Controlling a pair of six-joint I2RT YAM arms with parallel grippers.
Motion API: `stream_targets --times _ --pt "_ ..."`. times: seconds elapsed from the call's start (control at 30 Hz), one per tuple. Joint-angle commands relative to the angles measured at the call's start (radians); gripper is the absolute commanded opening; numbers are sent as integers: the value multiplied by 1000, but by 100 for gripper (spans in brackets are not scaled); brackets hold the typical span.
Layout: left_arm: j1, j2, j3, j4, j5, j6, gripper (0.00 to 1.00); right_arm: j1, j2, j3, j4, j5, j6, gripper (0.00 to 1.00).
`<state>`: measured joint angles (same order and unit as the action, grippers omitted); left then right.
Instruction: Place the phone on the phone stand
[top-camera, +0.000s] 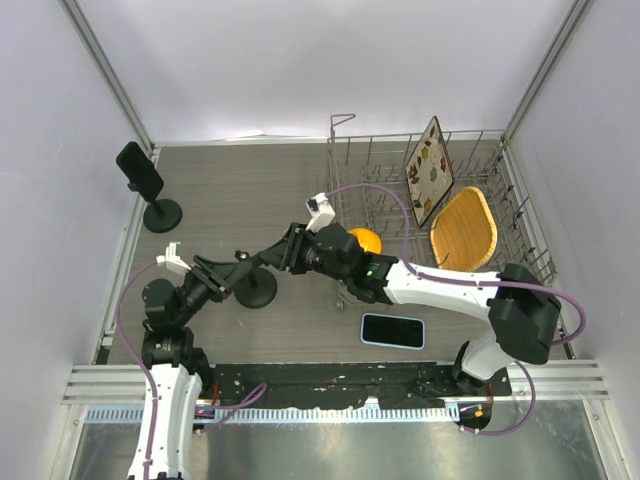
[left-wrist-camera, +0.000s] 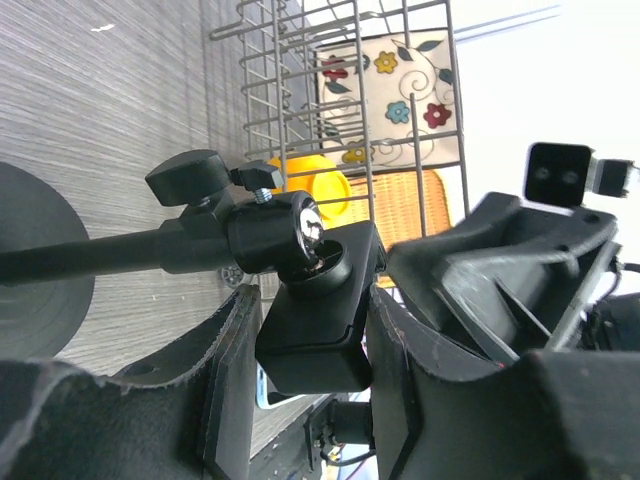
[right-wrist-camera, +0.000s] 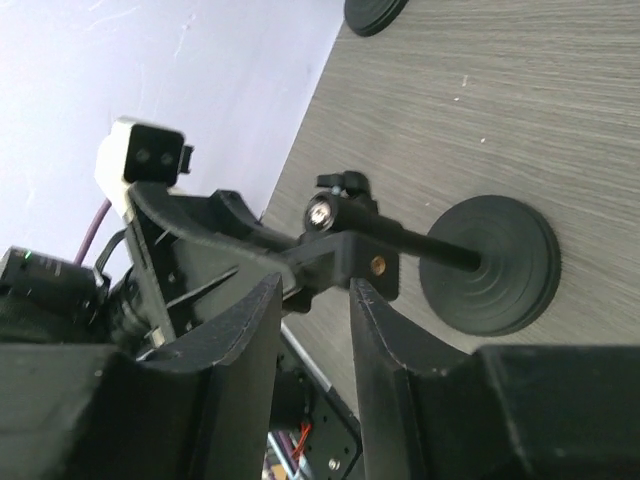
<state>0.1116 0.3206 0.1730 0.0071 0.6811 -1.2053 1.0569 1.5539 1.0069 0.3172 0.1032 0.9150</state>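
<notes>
Phone (top-camera: 392, 330): dark screen, pale rim, flat and face up on the counter toward 5 o'clock, long side running left to right. Phone stand (top-camera: 257, 288): all black, round base resting on the counter just off centre toward 7 o'clock, thin stem leaning, boxy clamp head with thumbscrew pinched in the left claw (left-wrist-camera: 315, 345). Well apart from the phone, at its 10 o'clock.
</notes>
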Motion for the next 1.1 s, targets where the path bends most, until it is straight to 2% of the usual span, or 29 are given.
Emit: stream_targets --times 0.0,0.03,0.07,0.13,0.2,0.23,0.27,0.3,0.33,0.4,0.43,0.5,0.63,0.73,0.77,0.83,0.9,1.07 --pt "10 34 89 -230 -107 104 23 11 -100 87 -119 -86 -158 43" --pt "10 44 120 -277 -118 131 47 11 -110 113 -153 -91 -192 47" --pt "10 51 187 -368 -126 180 60 11 -124 124 -188 -127 -274 55" --pt "10 67 244 -438 -153 219 81 9 -173 145 -297 -171 -370 62" --pt "10 81 302 -507 -175 249 96 11 -236 157 -431 -229 -543 70" --pt "10 86 327 -527 -176 257 100 11 -258 176 -485 -244 -604 72" --pt "8 95 335 -554 -184 262 100 11 -279 188 -542 -272 -666 75" --pt "10 104 342 -568 -187 274 100 14 -319 200 -678 -313 -821 75" --pt "10 126 358 -582 -195 282 100 21 -333 226 -761 -400 -890 76" --pt "8 146 376 -639 -213 315 100 93 -357 234 -977 -386 -1054 78" --pt "10 152 393 -657 -238 328 100 119 -368 217 -1027 -305 -1076 80" --pt "10 147 416 -668 -270 355 100 199 -368 190 -1111 -223 -1082 80" --pt "10 118 474 -636 -314 392 100 325 -371 173 -1149 -108 -1052 83" --pt "10 118 540 -639 -377 430 100 336 -361 209 -1252 -48 -1009 84" --pt "10 126 554 -635 -385 458 100 337 -320 222 -1355 8 -1006 84" --pt "10 140 582 -612 -385 486 100 336 -285 237 -1434 90 -1016 84" --pt "10 156 592 -604 -385 500 100 345 -253 245 -1460 144 -1018 84" --pt "10 167 592 -575 -353 487 100 344 -161 214 -1498 151 -1044 87"
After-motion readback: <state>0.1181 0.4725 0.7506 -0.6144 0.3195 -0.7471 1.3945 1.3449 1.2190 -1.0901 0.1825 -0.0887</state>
